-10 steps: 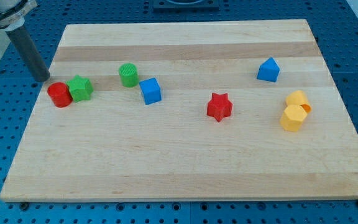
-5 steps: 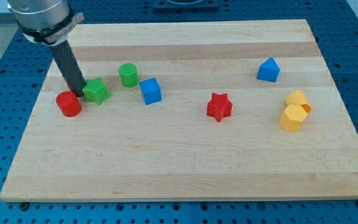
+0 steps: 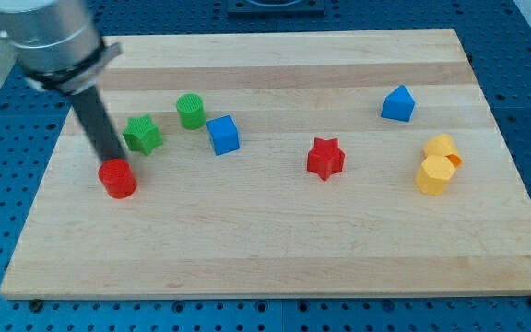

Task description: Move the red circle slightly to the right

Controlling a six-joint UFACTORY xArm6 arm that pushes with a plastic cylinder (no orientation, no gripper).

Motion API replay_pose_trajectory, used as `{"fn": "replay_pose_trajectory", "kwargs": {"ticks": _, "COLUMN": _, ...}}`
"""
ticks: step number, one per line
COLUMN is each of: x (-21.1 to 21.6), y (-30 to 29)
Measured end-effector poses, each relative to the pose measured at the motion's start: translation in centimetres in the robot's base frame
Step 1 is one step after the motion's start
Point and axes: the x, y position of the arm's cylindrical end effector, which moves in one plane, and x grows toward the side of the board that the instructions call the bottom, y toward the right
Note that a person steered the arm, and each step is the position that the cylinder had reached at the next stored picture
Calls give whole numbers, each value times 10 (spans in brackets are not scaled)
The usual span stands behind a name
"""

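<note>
The red circle (image 3: 118,178) lies on the wooden board (image 3: 275,249) at the view's left. My tip (image 3: 113,160) stands right behind it, at its top edge, touching or nearly touching it. The dark rod rises up and to the left from there. A green star (image 3: 142,135) sits just up and right of the tip, apart from the red circle.
A green cylinder (image 3: 191,111) and a blue cube (image 3: 222,135) lie right of the green star. A red star (image 3: 325,159) is mid-board. A blue house-shaped block (image 3: 397,103) and two yellow blocks (image 3: 438,164) lie at the right.
My tip came in from the board's left edge, passed between the red circle and the green star, and pushed the red circle down and a little right. The green star shifted right.
</note>
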Motion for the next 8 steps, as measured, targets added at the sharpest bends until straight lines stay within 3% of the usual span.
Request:
{"fn": "replay_pose_trajectory", "kwargs": {"ticks": 1, "x": 27, "y": -10}}
{"fn": "replay_pose_trajectory", "kwargs": {"ticks": 2, "x": 50, "y": 53}}
{"fn": "replay_pose_trajectory", "kwargs": {"ticks": 4, "x": 64, "y": 89}}
{"fn": "replay_pose_trajectory", "kwargs": {"ticks": 5, "x": 61, "y": 143}}
{"fn": "replay_pose_trajectory", "kwargs": {"ticks": 8, "x": 56, "y": 176}}
